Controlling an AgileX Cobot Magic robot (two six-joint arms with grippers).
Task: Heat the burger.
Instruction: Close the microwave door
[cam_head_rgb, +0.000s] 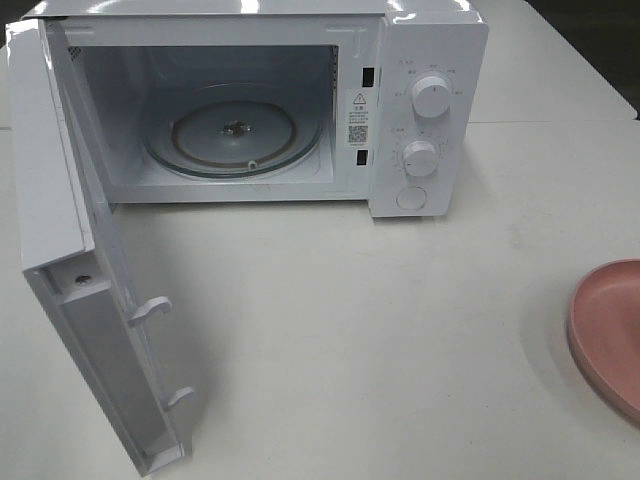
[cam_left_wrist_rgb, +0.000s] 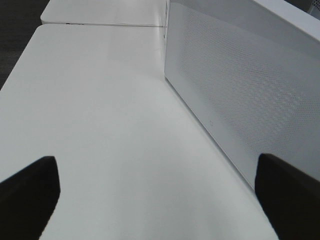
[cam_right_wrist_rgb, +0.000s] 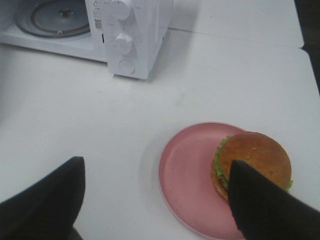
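Observation:
The burger (cam_right_wrist_rgb: 255, 155), with a golden-brown bun and a green lettuce frill, sits on the right side of a pink plate (cam_right_wrist_rgb: 190, 170) in the right wrist view. My right gripper (cam_right_wrist_rgb: 156, 162) hovers above the table short of the plate, open, with nothing between its fingers; one finger (cam_right_wrist_rgb: 260, 205) overlaps the burger's near edge in the picture. The white microwave (cam_head_rgb: 420, 110) stands with its door (cam_head_rgb: 90, 300) swung wide and its glass turntable (cam_head_rgb: 235, 130) bare. My left gripper (cam_left_wrist_rgb: 156, 165) is open beside the door's outer face (cam_left_wrist_rgb: 240, 90). Neither gripper shows in the high view.
Only the rim of the pink plate (cam_head_rgb: 610, 330) shows at the high view's right edge, and the burger is out of that frame. The microwave's knobs (cam_head_rgb: 432, 97) face front. White table (cam_head_rgb: 350, 350) stretches in front of the oven.

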